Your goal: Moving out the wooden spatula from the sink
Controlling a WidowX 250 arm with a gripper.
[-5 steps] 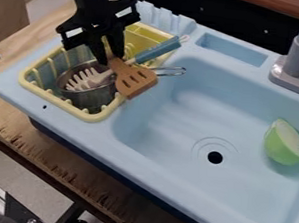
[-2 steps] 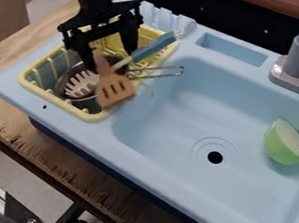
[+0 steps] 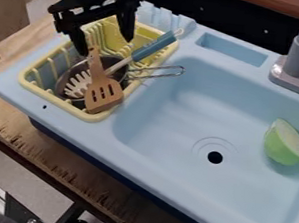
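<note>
On the worn wooden counter (image 3: 82,174) sits a light-blue plastic sink (image 3: 177,131). We see the black two-finger gripper (image 3: 104,44) above the yellow plastic rack (image 3: 88,114), its fingers spread apart. Our brown slotted wooden spatula (image 3: 102,91) leans across the metal pot (image 3: 68,85) in the rack.

The spatula (image 3: 102,83) is light brown wood, its flat head cut with 3 dark slots. It lies tilted over the pot (image 3: 121,73) in the rack (image 3: 65,106), narrow handle toward the back, head toward the front, apparently resting on the rack's rim. The sink (image 3: 170,131) is pale blue, its basin rounded, with 1 dark drain hole.
</note>
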